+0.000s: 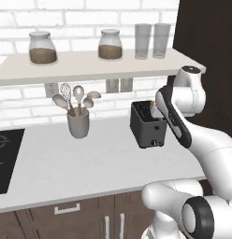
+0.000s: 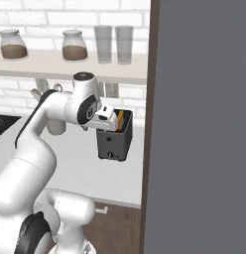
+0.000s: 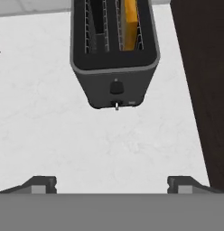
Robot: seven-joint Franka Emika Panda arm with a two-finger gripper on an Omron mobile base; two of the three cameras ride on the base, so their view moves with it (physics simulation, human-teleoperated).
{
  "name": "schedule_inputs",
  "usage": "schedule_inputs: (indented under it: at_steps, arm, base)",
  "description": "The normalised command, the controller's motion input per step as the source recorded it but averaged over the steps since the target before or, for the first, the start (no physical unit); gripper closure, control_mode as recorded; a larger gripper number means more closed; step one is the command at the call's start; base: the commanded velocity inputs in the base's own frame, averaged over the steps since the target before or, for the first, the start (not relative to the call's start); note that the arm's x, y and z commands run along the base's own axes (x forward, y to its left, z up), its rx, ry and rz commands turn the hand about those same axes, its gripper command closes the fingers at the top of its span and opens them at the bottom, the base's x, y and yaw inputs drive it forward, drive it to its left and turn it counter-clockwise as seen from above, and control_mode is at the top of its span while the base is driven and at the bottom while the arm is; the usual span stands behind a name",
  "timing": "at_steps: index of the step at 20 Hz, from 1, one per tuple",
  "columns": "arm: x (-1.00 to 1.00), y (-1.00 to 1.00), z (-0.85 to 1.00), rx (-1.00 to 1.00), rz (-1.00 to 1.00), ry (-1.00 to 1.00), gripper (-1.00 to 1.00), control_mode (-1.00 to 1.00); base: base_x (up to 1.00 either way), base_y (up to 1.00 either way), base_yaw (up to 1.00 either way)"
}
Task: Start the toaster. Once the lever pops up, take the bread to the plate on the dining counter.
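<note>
The dark grey toaster stands on the white kitchen counter, near the dark cabinet side. In the hand view the toaster shows two top slots. An orange-tan bread slice stands in the right slot; the left slot looks empty. A small knob and a thin lever sit on its front face. My gripper hovers open just above and in front of the toaster's top, holding nothing. The plate and the dining counter are out of view.
A grey utensil cup with spoons and a whisk stands left of the toaster. A black cooktop lies at the far left. A shelf with jars and glasses hangs above. A tall dark cabinet walls off the right.
</note>
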Motion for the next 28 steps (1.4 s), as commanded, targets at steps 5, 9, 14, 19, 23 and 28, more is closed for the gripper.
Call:
schedule_inputs:
  at_steps: [5,9,14,19,23,28]
  arm:
    - [0.16,-0.19,-0.55,0.00,-0.05,-0.03,-1.00,-1.00]
    - [0.38,0.00,-0.45,0.00,-0.02,-0.14,1.00,-1.00]
    - [0.54,0.00,-0.14,0.00,0.00,-0.07,1.00,-1.00]
    - [0.56,0.00,-0.04,0.00,0.00,0.00,1.00,-1.00]
    - [0.61,0.00,-0.15,0.00,0.00,0.00,1.00,-1.00]
    - [0.37,0.00,-0.31,0.00,0.00,0.00,1.00,-1.00]
  base:
    - [0.00,0.00,0.00]
    - [0.00,0.00,0.00]
    - [0.00,0.00,0.00]
    - [0.00,0.00,0.00]
    - [0.00,0.00,0.00]
    - [0.00,0.00,0.00]
